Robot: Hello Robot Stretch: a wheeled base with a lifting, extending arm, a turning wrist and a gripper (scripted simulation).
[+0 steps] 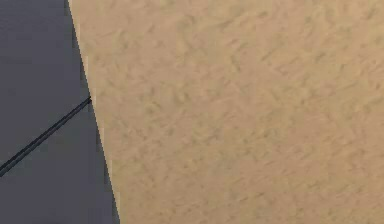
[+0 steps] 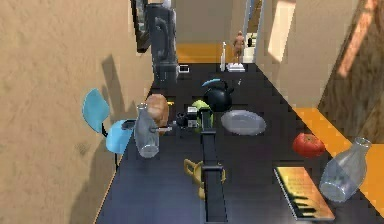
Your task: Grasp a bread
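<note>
1. A tan, rough-textured wall takes up most of the forward view, with dark grey floor at its left.
2. In the arm side view, a long dark surface runs away up the picture, and the things stand on it.
3. The arm, a dark bar, rises from the bottom edge over the surface.
4. A tall dark grey appliance stands at the far left of the surface.
5. A blue chair stands against the surface's left edge.
6. A clear glass vase stands near the right edge, beside a flat orange-striped thing.
7. A grey plate lies right of a black kettle.
8. A clear glass bottle stands near the left edge.
9. The bread is a small, rounded, brown lump. It lies just behind the bottle and left of the kettle.
10. The pincer is near the bread and the bottle. I cannot tell whether it holds anything.
</note>
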